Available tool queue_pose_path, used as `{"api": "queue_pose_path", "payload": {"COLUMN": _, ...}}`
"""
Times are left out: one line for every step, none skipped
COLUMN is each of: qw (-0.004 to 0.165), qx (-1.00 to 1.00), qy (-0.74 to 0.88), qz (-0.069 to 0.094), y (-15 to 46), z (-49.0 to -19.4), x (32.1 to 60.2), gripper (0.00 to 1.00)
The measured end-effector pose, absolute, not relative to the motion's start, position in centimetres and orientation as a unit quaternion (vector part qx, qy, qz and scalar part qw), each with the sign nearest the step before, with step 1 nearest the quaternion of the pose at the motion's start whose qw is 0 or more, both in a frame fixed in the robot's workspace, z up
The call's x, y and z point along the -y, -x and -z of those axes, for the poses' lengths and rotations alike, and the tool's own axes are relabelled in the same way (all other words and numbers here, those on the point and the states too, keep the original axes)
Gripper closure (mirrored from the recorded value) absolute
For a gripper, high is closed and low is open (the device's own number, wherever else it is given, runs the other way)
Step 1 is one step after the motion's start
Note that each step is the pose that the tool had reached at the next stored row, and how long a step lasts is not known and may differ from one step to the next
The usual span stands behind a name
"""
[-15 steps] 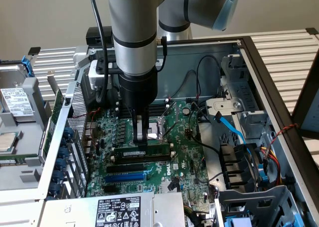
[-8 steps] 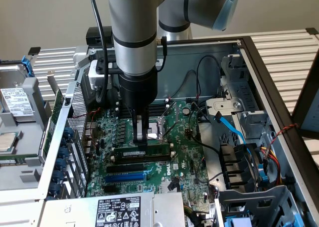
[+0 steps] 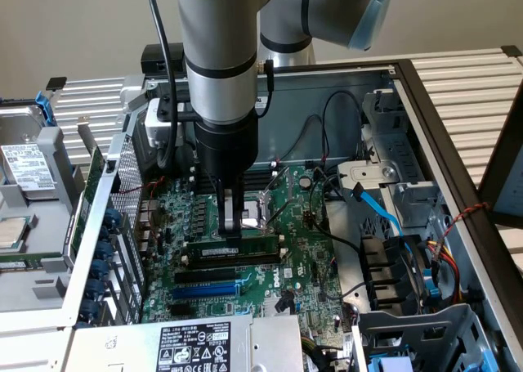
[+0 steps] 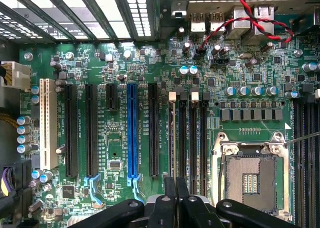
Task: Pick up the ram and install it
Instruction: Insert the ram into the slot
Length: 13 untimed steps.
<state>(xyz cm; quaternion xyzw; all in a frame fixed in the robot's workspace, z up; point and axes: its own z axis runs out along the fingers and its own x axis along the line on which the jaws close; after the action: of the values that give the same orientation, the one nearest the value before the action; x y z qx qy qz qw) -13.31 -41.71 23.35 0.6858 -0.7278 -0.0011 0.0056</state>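
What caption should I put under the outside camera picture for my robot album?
The robot's gripper holds the green ram on edge, down at the motherboard inside an open computer case.

Slatted bench (image 3: 478, 82) is carrying an open PC case (image 3: 343, 82).
Case is lying on its side and taking up most of the bench, open side facing up, board (image 3: 298, 241) lying flat inside. Bare slats are showing past the case on the exterior view's right and behind it. Grey metal tray (image 3: 37, 282) is sitting just beside the case on the exterior view's left, seemingly on the same bench.
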Motion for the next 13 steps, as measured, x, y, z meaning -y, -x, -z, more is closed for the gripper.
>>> {"api": "queue_pose_path", "payload": {"qw": 0.006, "qx": 0.728, "qy": -0.686, "qz": 0.001, "y": 13.31, "z": -23.35, "x": 41.71, "gripper": 0.88}}
{"api": "queue_pose_path", "payload": {"qw": 0.006, "qx": 0.728, "qy": -0.686, "qz": 0.001, "y": 13.31, "z": -23.35, "x": 41.71, "gripper": 0.88}}
{"api": "queue_pose_path", "payload": {"qw": 0.006, "qx": 0.728, "qy": -0.686, "qz": 0.001, "y": 13.31, "z": -23.35, "x": 41.71, "gripper": 0.87}}
{"api": "queue_pose_path", "payload": {"qw": 0.006, "qx": 0.728, "qy": -0.686, "qz": 0.001, "y": 13.31, "z": -23.35, "x": 41.71, "gripper": 0.87}}
{"api": "queue_pose_path", "payload": {"qw": 0.006, "qx": 0.728, "qy": -0.686, "qz": 0.001, "y": 13.31, "z": -23.35, "x": 41.71, "gripper": 0.87}}
{"api": "queue_pose_path", "payload": {"qw": 0.006, "qx": 0.728, "qy": -0.686, "qz": 0.001, "y": 13.31, "z": -23.35, "x": 41.71, "gripper": 0.80}}
{"api": "queue_pose_path", "payload": {"qw": 0.006, "qx": 0.728, "qy": -0.686, "qz": 0.001, "y": 13.31, "z": -23.35, "x": 41.71, "gripper": 0.80}}
{"api": "queue_pose_path", "payload": {"qw": 0.006, "qx": 0.728, "qy": -0.686, "qz": 0.001, "y": 13.31, "z": -23.35, "x": 41.71, "gripper": 0.80}}
{"api": "queue_pose_path", "payload": {"qw": 0.006, "qx": 0.728, "qy": -0.686, "qz": 0.001, "y": 13.31, "z": -23.35, "x": 41.71, "gripper": 0.80}}
{"api": "queue_pose_path", "payload": {"qw": 0.006, "qx": 0.728, "qy": -0.686, "qz": 0.001, "y": 13.31, "z": -23.35, "x": 41.71, "gripper": 0.80}}
{"api": "queue_pose_path", "payload": {"qw": 0.006, "qx": 0.728, "qy": -0.686, "qz": 0.001, "y": 13.31, "z": -23.35, "x": 41.71, "gripper": 0.80}}
{"api": "queue_pose_path", "payload": {"qw": 0.006, "qx": 0.728, "qy": -0.686, "qz": 0.001, "y": 13.31, "z": -23.35, "x": 41.71, "gripper": 0.80}}
{"api": "queue_pose_path", "payload": {"qw": 0.006, "qx": 0.728, "qy": -0.686, "qz": 0.001, "y": 13.31, "z": -23.35, "x": 41.71, "gripper": 0.80}}
